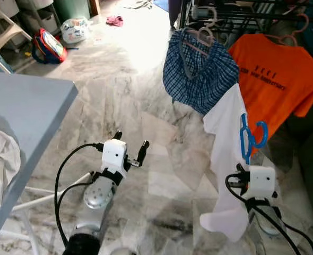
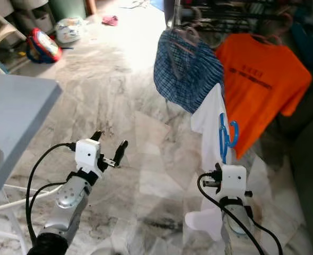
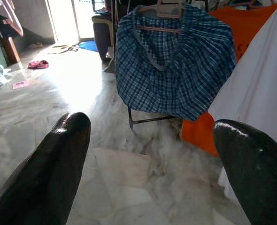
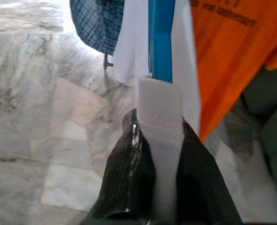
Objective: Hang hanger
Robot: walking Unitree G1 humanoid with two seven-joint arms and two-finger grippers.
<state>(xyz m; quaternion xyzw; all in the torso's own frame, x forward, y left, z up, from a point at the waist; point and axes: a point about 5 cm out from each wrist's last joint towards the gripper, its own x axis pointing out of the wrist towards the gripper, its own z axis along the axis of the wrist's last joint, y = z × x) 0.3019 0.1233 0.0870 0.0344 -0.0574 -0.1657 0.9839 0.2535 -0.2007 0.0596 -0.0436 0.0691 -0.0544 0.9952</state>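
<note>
Grey table [image 1: 34, 106] at left, red bag [image 1: 49, 46] and perhaps a plastic sack [image 1: 75, 29] on marble floor [image 1: 119, 90]

Open marble floor [image 1: 146, 95] lies ahead-left; the blue checked garment [image 1: 199, 74] and orange shirt [image 1: 278, 79] crowd the rack

The hanger [image 1: 248, 138] is bright blue plastic, carrying a white shirt [image 1: 226, 159]. It stands nearly upright, its hook [image 1: 261, 134] curling open at the top and pointing toward the orange shirt [image 1: 276, 79] behind it. The white shirt drapes down from it in a long fold, its lower edge bunched near the marble floor [image 1: 146, 95]. The right pincer [image 4: 158, 154] clamps the near end of the hanger's arm together with the white cloth from below, both black fingers [image 4: 129, 173] pressed against the cloth. The hanger hangs in the air in front of the drying rack [image 1: 236, 16], just below a blue checked garment [image 1: 199, 71] on a pink hanger [image 1: 201, 34].
</note>
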